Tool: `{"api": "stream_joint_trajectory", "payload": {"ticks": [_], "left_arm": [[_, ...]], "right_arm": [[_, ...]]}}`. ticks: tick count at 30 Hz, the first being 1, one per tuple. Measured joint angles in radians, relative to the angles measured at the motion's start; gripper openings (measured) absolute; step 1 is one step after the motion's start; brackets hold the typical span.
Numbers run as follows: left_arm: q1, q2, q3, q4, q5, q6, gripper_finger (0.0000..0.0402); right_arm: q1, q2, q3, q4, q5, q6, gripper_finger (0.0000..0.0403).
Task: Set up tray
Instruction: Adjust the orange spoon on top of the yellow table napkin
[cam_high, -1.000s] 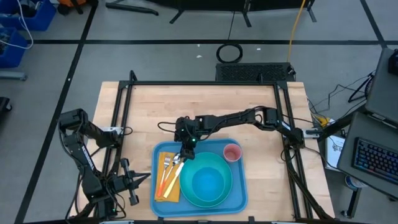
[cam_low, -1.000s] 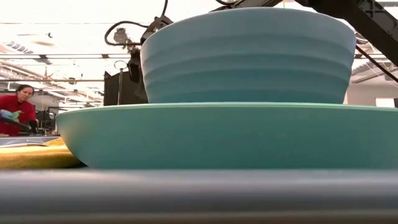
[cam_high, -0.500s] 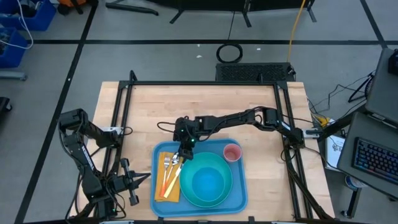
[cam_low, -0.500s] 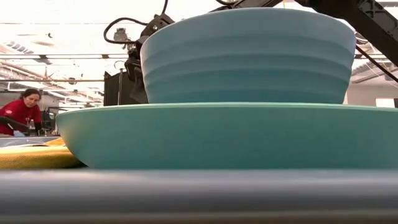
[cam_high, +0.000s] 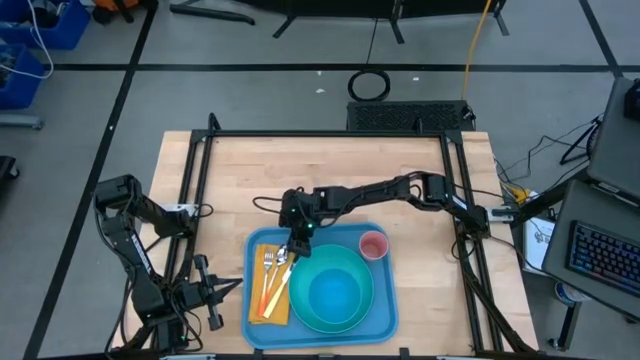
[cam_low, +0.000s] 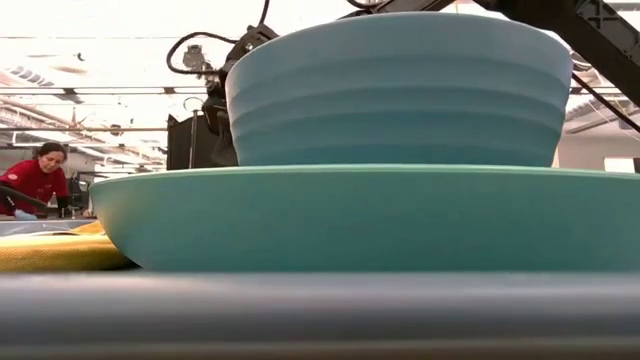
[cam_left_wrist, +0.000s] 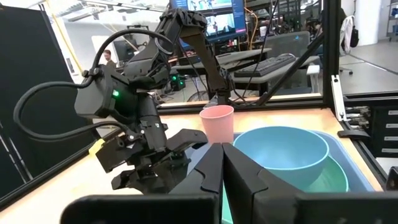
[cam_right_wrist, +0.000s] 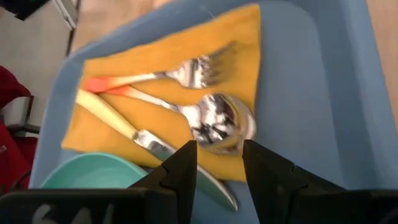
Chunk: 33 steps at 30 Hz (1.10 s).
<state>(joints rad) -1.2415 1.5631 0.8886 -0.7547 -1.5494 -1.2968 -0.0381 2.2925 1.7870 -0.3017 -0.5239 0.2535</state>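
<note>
Little has shifted: right gripper (cam_high: 293, 243) hovers parted over the tray (cam_high: 384, 318) (wooden table (cam_high: 330, 170)), left gripper (cam_high: 212, 290) closed.

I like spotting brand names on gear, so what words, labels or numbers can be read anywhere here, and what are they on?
Nothing reads clearly.
White marks on the right claw's housing: cut off and blurred, unreadable.
Monitor behind the table: text too small to read.
Tray and the dishes on it: no text visible.
</note>
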Motion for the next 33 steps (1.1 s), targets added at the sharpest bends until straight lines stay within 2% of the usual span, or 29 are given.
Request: {"api": "stream_joint_trajectory", "payload": {"ticks": [5, 13, 19, 23, 28, 33], "left_arm": [[0.0, 0.0, 0.0, 0.0, -0.001, 0.0, 0.0004], [0.008, 0.0, 0.0, 0.0, -0.003, -0.002, 0.0014], [0.009, 0.0, 0.0, 0.0, 0.002, -0.003, 0.001], [0.009, 0.0, 0.0, 0.0, 0.002, -0.003, 0.0017], [0.009, 0.0, 0.0, 0.001, 0.003, -0.003, 0.0004], [0.013, 0.0, 0.0, 0.001, 0.003, -0.003, 0.0017]], "right_arm": [[0.008, 0.0, 0.0, 0.048, -0.028, 0.007, 0.0123], [-0.003, 0.003, 0.0, 0.065, -0.022, 0.008, 0.0123], [-0.004, 0.003, 0.0, -0.005, 0.051, 0.012, 0.0123], [0.004, 0.01, -0.01, -0.006, 0.051, 0.014, 0.0123], [0.015, 0.013, -0.014, 0.038, 0.02, 0.019, 0.0123], [0.02, 0.013, -0.014, 0.054, 0.023, 0.015, 0.0123]]}}
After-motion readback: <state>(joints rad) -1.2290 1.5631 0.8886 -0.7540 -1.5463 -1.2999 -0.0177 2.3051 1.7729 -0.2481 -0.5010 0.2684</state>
